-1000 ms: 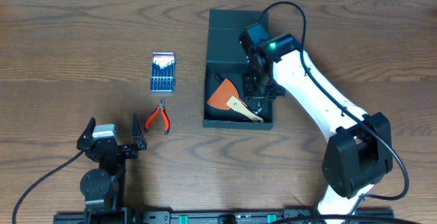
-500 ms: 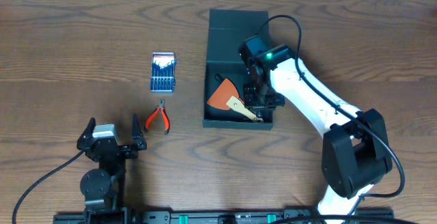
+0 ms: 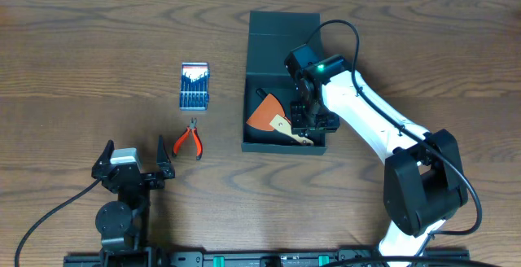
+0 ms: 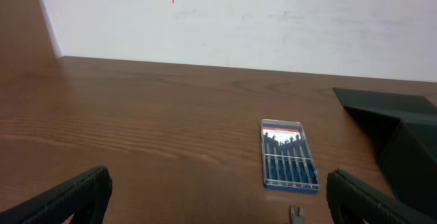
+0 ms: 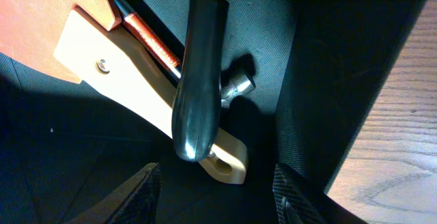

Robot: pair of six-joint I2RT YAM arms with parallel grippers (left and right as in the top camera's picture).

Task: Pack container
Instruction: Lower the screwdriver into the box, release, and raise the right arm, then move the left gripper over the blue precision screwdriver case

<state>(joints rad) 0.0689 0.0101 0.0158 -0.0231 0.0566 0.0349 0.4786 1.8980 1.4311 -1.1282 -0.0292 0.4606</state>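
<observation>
"Dark teal-black matte rectangular container (image 3: 281, 32) — where is it?"
"On the brown wooden table (image 3: 81, 55), flap lid open. The right gripper (image 5: 222, 190) is inside the container, fingers apart and holding nothing, just off the end of a black-handled tool (image 5: 198, 80) lying across a pale wooden scraper handle (image 5: 130, 74)."
"Left gripper (image 3: 136, 155)?"
"Well left of the container, spread wide, empty — red-handled pliers (image 3: 189, 141) lie between."

Black tool handle (image 5: 199, 80) across pale wooden handle (image 5: 130, 91) (orange blade (image 5: 41, 19) attached), inside container (image 5: 321, 80), jaws parted below

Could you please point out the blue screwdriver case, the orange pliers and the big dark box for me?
Clear blue plastic screwdriver-set case (image 3: 194, 86), overhead view, middle of lid.
Orange-handled pliers (image 3: 192, 134), overhead view, near pivot.
Large dark teal-black box (image 3: 281, 31), overhead view, open flap lid.
</observation>
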